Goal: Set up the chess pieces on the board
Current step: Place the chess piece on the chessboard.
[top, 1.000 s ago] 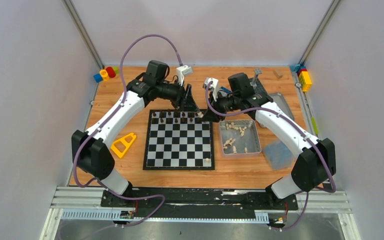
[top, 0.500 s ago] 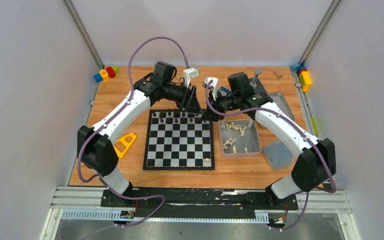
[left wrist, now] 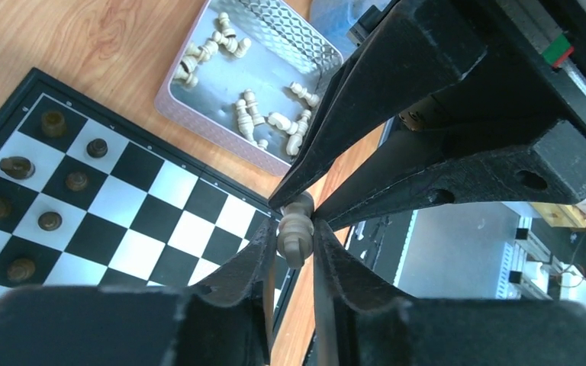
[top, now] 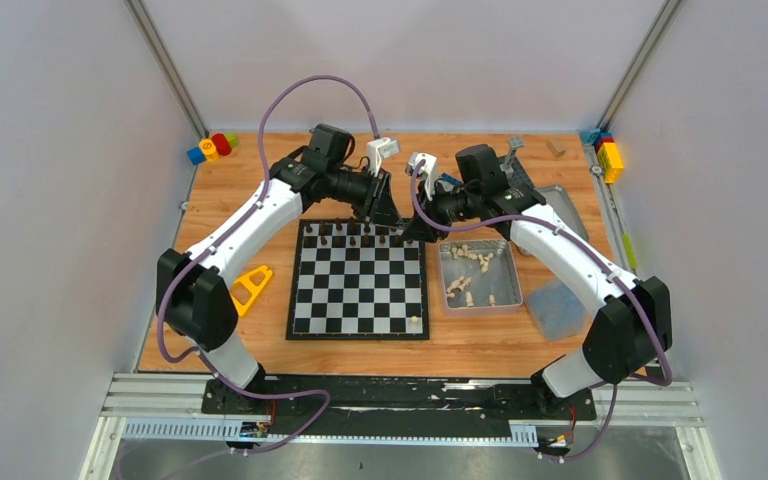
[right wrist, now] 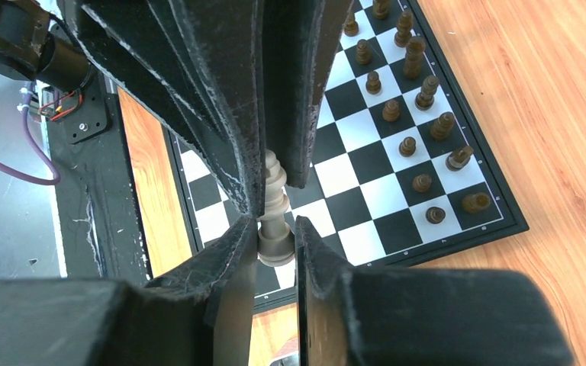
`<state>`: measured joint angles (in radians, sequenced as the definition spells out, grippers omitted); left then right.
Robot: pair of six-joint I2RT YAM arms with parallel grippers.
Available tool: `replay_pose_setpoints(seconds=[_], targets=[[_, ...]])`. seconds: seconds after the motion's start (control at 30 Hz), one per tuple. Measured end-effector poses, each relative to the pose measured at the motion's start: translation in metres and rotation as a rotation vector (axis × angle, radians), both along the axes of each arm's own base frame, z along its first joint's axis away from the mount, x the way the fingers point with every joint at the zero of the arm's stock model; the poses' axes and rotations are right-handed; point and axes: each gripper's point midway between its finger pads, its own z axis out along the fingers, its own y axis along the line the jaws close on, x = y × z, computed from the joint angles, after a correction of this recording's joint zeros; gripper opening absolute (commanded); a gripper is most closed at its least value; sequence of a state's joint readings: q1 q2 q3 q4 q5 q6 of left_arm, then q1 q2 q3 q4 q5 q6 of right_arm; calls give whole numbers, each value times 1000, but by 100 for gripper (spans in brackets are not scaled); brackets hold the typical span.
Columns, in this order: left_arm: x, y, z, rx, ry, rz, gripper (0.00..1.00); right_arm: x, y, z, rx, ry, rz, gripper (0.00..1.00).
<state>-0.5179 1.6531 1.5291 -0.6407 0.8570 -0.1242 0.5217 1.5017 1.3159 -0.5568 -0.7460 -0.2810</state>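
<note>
Above the board's (top: 358, 290) 1 o'clock corner the two arms meet over a pale chess piece (right wrist: 275, 213), which hangs in the air, off the worktop. The right pincer (right wrist: 275, 236) is clamped on its base. The left pincer (left wrist: 290, 252) stands narrow, one finger on each side of the piece; whether it presses yet I cannot tell. This looks like a handover. Next, the left needs a firm hold before the right lets go. The piece's long axis runs along the right fingers, head toward the left pincer, seemingly tilted, so it must be stood upright, likely at 6 o'clock, opposite the dark pieces (top: 355, 235).
</note>
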Motion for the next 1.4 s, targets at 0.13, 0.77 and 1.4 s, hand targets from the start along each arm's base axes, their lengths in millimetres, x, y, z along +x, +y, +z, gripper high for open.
replay_pose_setpoints(seconds=[0.13,0.77,1.4], targets=[[0,0,-3,7,6,-1,0,2,-2,-2,-12,4,-21,59],[-71,76,-83,468,-276,-136,13,9,-101,-7,-51,-68,-298,68],[-118,105,-157,644,-355,-323,18,-4,-116,-55,-136,0,-317,68]])
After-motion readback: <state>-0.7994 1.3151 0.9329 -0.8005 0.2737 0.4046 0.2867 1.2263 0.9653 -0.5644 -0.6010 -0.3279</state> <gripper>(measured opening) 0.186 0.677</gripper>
